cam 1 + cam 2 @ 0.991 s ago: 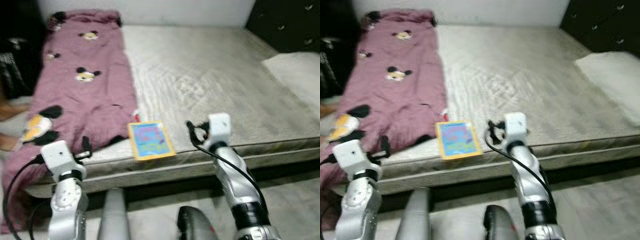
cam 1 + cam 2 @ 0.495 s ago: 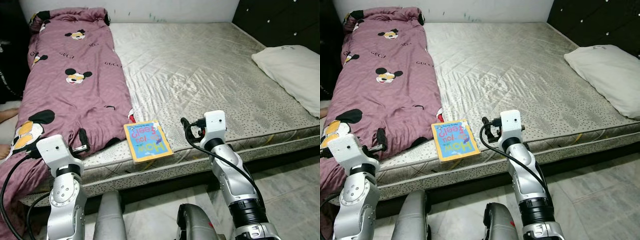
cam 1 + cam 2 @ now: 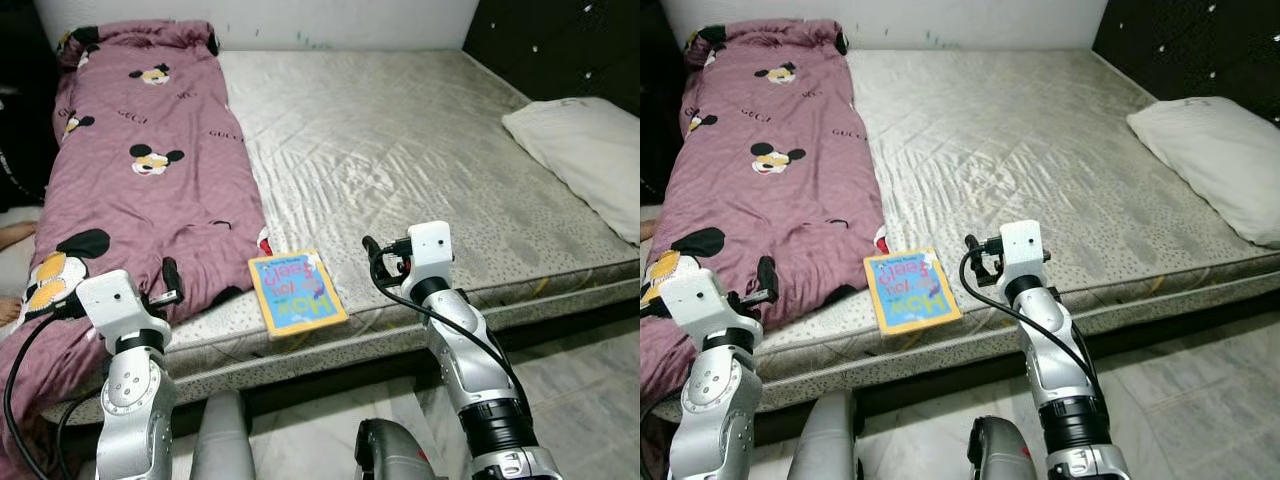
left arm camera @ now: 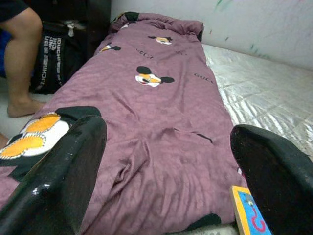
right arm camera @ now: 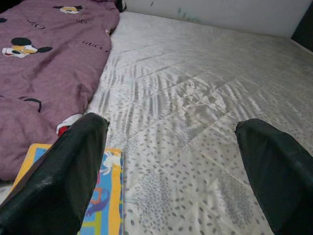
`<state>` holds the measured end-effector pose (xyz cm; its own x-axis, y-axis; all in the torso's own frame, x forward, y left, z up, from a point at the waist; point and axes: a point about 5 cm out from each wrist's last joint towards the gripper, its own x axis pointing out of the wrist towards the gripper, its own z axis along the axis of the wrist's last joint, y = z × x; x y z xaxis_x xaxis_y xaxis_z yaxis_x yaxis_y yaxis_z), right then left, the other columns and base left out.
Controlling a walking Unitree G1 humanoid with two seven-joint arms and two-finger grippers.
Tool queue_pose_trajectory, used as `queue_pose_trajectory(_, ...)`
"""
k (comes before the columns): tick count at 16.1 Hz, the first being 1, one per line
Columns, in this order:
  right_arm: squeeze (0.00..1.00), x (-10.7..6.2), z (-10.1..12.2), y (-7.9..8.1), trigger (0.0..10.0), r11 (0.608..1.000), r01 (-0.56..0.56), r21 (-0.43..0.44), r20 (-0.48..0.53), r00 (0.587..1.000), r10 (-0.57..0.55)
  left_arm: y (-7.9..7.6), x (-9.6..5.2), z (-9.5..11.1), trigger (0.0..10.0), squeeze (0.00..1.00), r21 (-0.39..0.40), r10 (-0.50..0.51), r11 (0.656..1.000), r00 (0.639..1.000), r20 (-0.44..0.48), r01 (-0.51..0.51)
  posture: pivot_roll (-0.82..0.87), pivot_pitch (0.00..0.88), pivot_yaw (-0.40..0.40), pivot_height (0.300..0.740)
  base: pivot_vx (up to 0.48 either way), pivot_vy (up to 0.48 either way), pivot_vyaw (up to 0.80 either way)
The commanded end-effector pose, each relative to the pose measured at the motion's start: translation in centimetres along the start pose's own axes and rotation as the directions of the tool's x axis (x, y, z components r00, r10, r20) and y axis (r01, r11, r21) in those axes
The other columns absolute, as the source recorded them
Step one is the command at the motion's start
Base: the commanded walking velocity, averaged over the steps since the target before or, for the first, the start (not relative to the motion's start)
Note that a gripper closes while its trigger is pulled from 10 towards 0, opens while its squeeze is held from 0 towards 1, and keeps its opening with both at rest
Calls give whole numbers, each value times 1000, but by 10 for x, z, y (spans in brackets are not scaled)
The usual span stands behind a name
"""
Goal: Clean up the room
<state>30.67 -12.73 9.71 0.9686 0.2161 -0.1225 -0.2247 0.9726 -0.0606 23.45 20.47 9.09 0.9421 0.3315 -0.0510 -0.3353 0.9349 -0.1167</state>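
1. Grey quilted bed (image 3: 420, 140) across the view, tiled floor (image 3: 1200, 400) in front of it.
2. Purple blanket (image 3: 130, 170) with cartoon mouse prints along the bed's left side, hanging over the near edge.
3. Yellow-bordered book (image 3: 297, 291) flat at the near edge of the bed, just beside the blanket.
4. White pillow (image 3: 585, 150) far to the right, well apart from the book.
5. Left gripper (image 4: 166, 166) wide open, above the blanket's near end, holding nothing.
6. Right gripper (image 5: 171, 171) wide open too, over the mattress just right of the book, not touching it.
7. Person's bare leg (image 4: 19, 58) beside a black bag (image 4: 61, 54), left of the bed.
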Motion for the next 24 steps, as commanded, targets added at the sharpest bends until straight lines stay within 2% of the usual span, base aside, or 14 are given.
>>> queue_pose_trajectory(1,0,1,0,-5,10000,1000,14,-8,-1,1000,-14,-6,1,4,10000,0,-12,-27,1000,1000,16,27,12,0,-74,633,386,0,0)
queue_pose_trajectory(5,0,2,1,-5,10000,1000,13,-14,2,1000,-13,-7,3,4,10000,0,-16,-31,999,999,13,31,10,0,-76,633,355,0,0)
queue_pose_trajectory(10,0,2,0,-5,10000,1000,7,-4,1,1000,-7,-8,3,2,10000,0,-28,-20,999,1000,-4,20,10,0,-78,633,0,0,0)
queue_pose_trajectory(12,0,1,-1,-5,10000,1000,3,-6,-6,1000,-3,-8,5,-4,10000,0,-34,-1,999,999,-46,-1,5,0,-78,613,0,0,0)
queue_pose_trajectory(15,0,-2,-1,-7,10000,1000,4,-12,-4,1000,-4,-7,12,-13,10000,0,-107,26,994,992,-120,-39,-21,7,-81,583,0,0,0)
queue_pose_trajectory(16,0,-4,1,-13,10000,1000,9,-26,0,1000,-9,-9,17,-15,10000,0,-134,19,990,990,-140,-38,-29,12,-83,569,0,0,0)
queue_pose_trajectory(19,0,-8,0,-29,10000,998,41,-54,-14,999,-42,-9,26,-16,10000,0,-174,41,982,987,-156,-68,-54,21,-87,569,0,0,0)
queue_pose_trajectory(22,0,-16,-2,-45,10000,993,71,-92,-30,997,-74,-8,29,-24,10000,0,-222,80,966,974,-214,-129,-84,29,-96,569,0,0,0)
queue_pose_trajectory(24,0,-23,1,-53,10000,990,76,-115,-23,997,-79,-12,29,-34,10000,0,-236,65,963,960,-273,-132,-100,31,-100,569,0,0,0)
